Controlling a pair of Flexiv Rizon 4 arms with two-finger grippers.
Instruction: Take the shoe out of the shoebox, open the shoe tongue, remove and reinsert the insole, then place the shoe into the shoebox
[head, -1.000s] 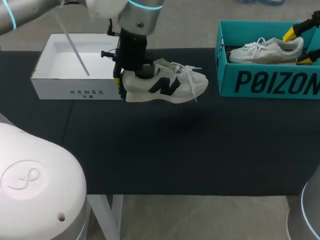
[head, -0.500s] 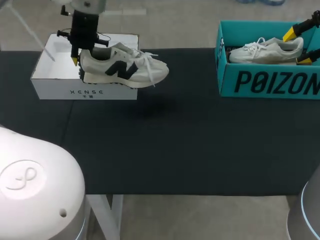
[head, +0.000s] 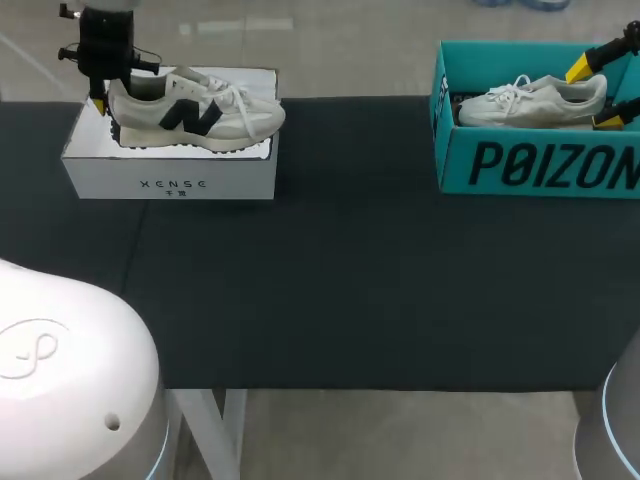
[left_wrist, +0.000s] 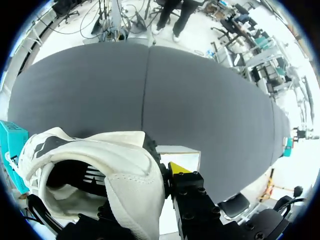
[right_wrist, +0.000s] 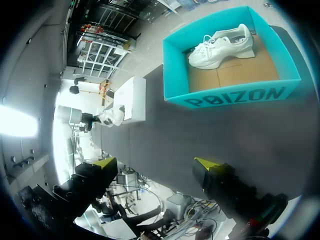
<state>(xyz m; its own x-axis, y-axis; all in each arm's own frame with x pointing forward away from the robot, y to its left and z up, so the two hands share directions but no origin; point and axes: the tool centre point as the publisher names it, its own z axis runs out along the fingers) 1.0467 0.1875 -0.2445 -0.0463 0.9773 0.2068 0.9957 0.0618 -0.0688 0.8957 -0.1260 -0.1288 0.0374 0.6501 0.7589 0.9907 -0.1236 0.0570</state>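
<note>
A cream shoe (head: 195, 112) with a black side mark hangs level over the white shoebox (head: 170, 172) at the table's back left. My left gripper (head: 102, 98) is shut on its heel collar. In the left wrist view the heel (left_wrist: 125, 175) fills the space by the gripper (left_wrist: 145, 187); one yellow fingertip (left_wrist: 178, 168) shows outside the collar, the other is hidden. My right gripper (head: 598, 95) stands open at the teal box's right end; its own view shows the gripper (right_wrist: 156, 164) holding nothing.
A teal shoebox (head: 540, 165) at the back right holds a second white shoe (head: 535, 100), also seen as shoe (right_wrist: 220, 44) in box (right_wrist: 235, 95). The black table (head: 350, 280) spreads between the two boxes.
My left arm has carried the shoe leftward and back, from beside the white box's right end to over the box. The right arm has not moved.
</note>
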